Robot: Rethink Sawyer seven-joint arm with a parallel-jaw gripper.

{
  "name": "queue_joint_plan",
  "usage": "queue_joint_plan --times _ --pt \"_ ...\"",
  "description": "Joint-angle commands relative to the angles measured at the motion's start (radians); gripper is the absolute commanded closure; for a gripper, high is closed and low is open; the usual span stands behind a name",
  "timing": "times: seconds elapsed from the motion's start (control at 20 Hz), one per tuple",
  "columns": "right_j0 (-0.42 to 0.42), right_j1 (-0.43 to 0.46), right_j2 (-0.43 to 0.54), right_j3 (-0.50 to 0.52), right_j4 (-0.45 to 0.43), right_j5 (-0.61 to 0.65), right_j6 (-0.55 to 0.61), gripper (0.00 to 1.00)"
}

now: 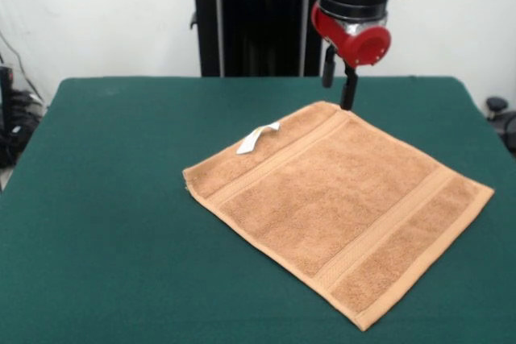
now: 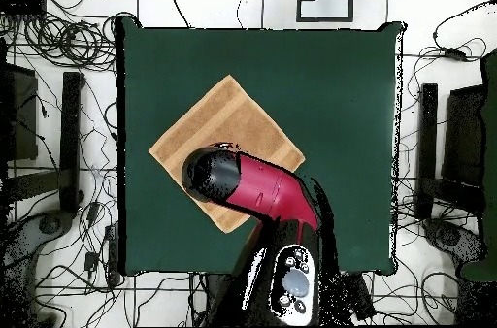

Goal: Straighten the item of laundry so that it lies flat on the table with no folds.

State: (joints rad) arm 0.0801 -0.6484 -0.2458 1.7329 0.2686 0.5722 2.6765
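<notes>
White wall behind, cables on the floor round the table (image 1: 97, 223); its green top takes up most of both views.

Towel (image 1: 339, 207) lies on the table, turned diamond-wise to the table edges. It looks spread out flat, one layer, no fold that I can make out from the front. Band stripes run near two opposite edges. White tag (image 1: 256, 139) sticks out from the far-left edge and curls up onto the cloth.

From overhead, the towel (image 2: 228, 120) sits left of the table's centre, well inside the edges. The arm (image 2: 267, 188) crosses over its middle and lower-right edge and hides that part.

Gripper (image 1: 339, 82) hangs over the towel's middle. Two dark fingers (image 1: 348, 86) point down below the red wrist, a small gap between them, nothing clamped. The lower fingertip seems to end at the far corner's edge from the front; whether it touches the cloth or stops above it I cannot tell. In the overhead view the gripper is hidden under the arm.
</notes>
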Motion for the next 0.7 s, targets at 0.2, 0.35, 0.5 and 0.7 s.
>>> queue_joint_plan --times 0.2,0.35,0.5,0.7 --pt "0.012 0.026 0.102 0.098 -0.033 -0.039 0.03 0.0" --pt "0.014 0.029 0.102 0.099 -0.035 -0.046 0.03 0.0" --pt "0.014 0.033 0.102 0.099 -0.039 -0.054 0.028 0.0" --pt "0.015 0.032 0.098 0.096 -0.042 -0.051 0.026 0.0"
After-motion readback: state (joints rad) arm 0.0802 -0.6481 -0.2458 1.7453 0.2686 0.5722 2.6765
